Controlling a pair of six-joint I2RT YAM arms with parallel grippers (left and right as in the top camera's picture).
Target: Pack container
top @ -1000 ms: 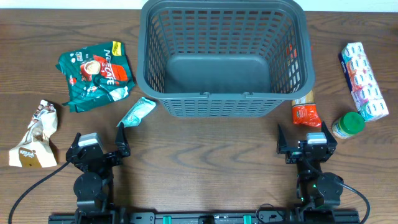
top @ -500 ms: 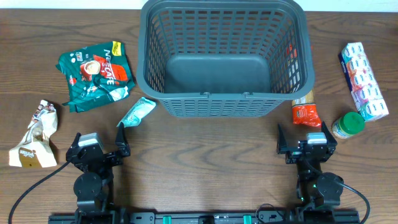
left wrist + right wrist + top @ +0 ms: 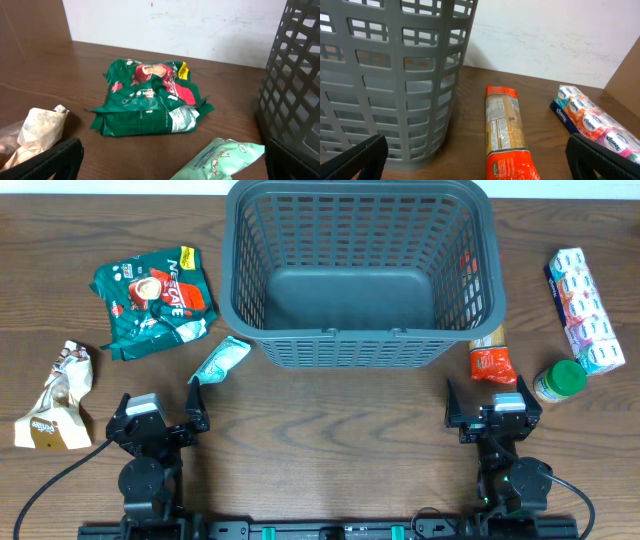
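Note:
The container (image 3: 350,348), a large dark grey slotted basket, stands at the back centre with nothing inside; its wall also shows in the left wrist view (image 3: 295,75) and the right wrist view (image 3: 390,80). My left gripper (image 3: 160,418) is open near the front edge, just behind a pale green packet (image 3: 220,360) that lies ahead towards its right side. My right gripper (image 3: 494,412) is open too, facing an orange spaghetti packet (image 3: 490,358) lying beside the basket (image 3: 507,132). Neither gripper touches anything.
A green coffee bag (image 3: 155,298) lies left of the basket, also visible from the left wrist (image 3: 150,97). A crumpled beige bag (image 3: 58,400) sits at the far left. At right are a tissue pack (image 3: 585,310) and a green-lidded jar (image 3: 560,380).

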